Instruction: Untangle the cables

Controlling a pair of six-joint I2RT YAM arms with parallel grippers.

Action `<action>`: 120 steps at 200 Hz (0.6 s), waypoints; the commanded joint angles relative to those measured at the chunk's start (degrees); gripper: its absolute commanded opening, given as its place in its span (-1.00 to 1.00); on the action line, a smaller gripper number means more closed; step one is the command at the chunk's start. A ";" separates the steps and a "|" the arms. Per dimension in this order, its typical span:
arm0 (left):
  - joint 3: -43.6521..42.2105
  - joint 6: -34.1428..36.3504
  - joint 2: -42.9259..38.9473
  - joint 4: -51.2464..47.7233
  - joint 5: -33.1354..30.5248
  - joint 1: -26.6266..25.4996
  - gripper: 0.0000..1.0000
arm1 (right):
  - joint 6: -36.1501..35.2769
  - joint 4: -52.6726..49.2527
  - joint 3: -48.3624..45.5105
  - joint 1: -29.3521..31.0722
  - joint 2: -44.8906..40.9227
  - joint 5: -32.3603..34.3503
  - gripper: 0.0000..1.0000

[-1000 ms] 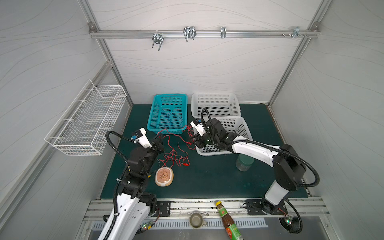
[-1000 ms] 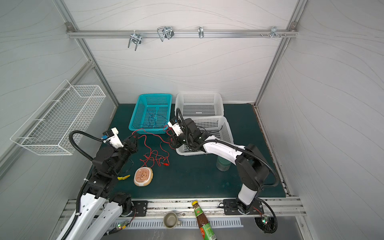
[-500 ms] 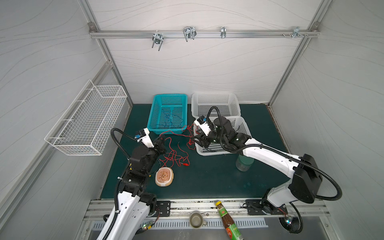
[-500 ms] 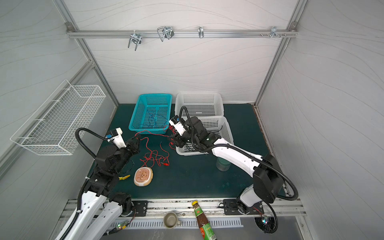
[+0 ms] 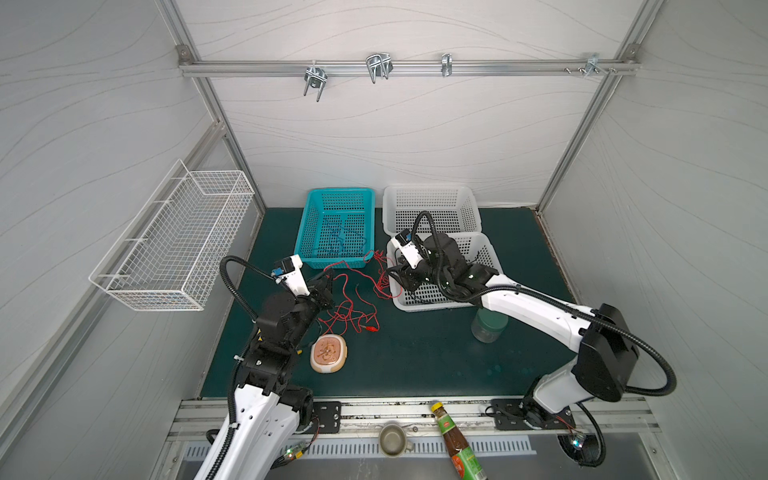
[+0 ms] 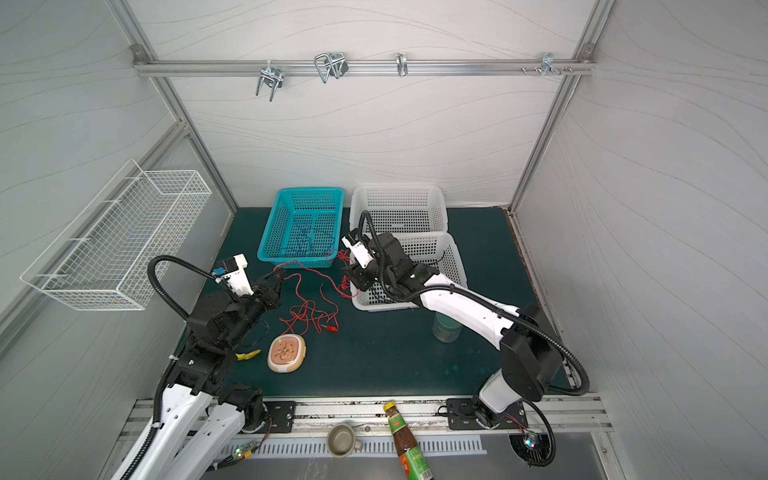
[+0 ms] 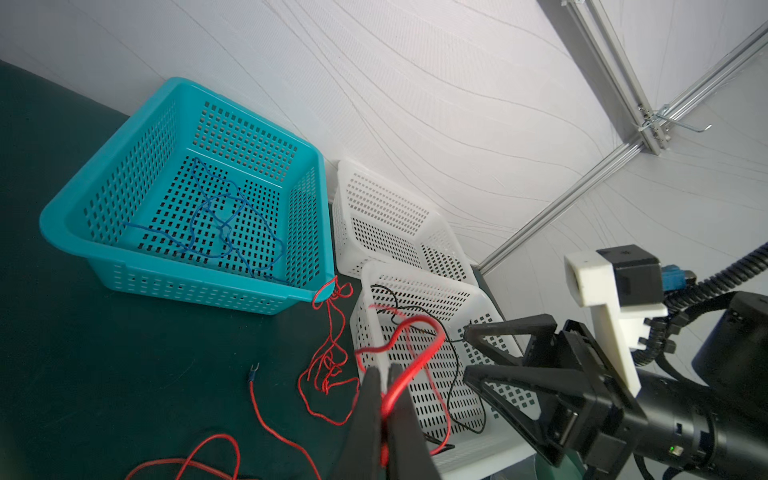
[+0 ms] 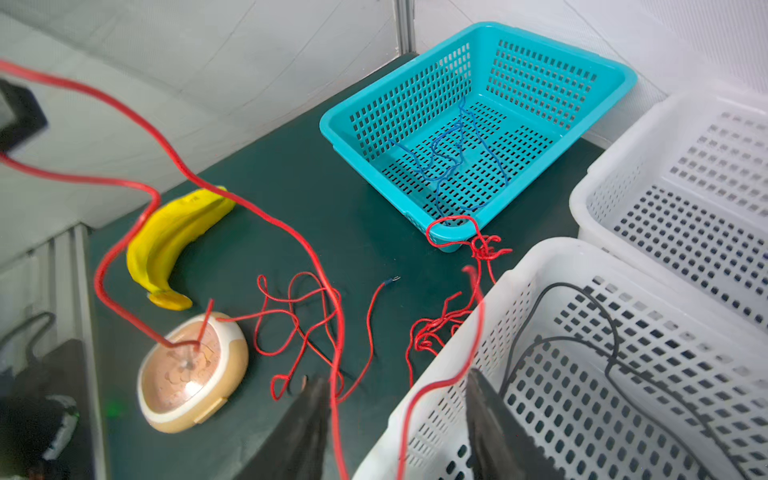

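Your right arm (image 5: 540, 309) has swung its elbow out toward the lower right in both top views, and your right tool (image 8: 395, 376) has loosened around the red cable (image 5: 345, 309).

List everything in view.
teal basket: 1, teal, back
white baskets: 2, white, right of it
wire basket: 1, white, left wall
red cables: tangle, red, mat
blue cable: 1, blue, in teal basket
black cable: 1, black, near white basket
banana: 1, yellow, by left arm
round case: 1, tan, mat front
jar: 1, green, mat right
sauce bottle: 1, brown, front rail
metal cup: 1, grey, front rail
left hand: 1, black, gripping red cables
right hand: 1, black, open
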 commanded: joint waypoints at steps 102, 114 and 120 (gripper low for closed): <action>0.55 1.49 -0.20 5.34 4.09 0.34 -1.00 | -3.39 4.05 7.75 -0.23 7.20 -13.66 0.24; 0.64 1.34 -0.12 5.71 4.97 0.34 -1.00 | -3.76 4.58 9.12 -0.15 8.55 -15.47 0.26; 0.61 1.25 0.04 5.97 5.26 0.34 -1.00 | -3.76 4.89 9.91 -0.15 9.21 -16.46 0.26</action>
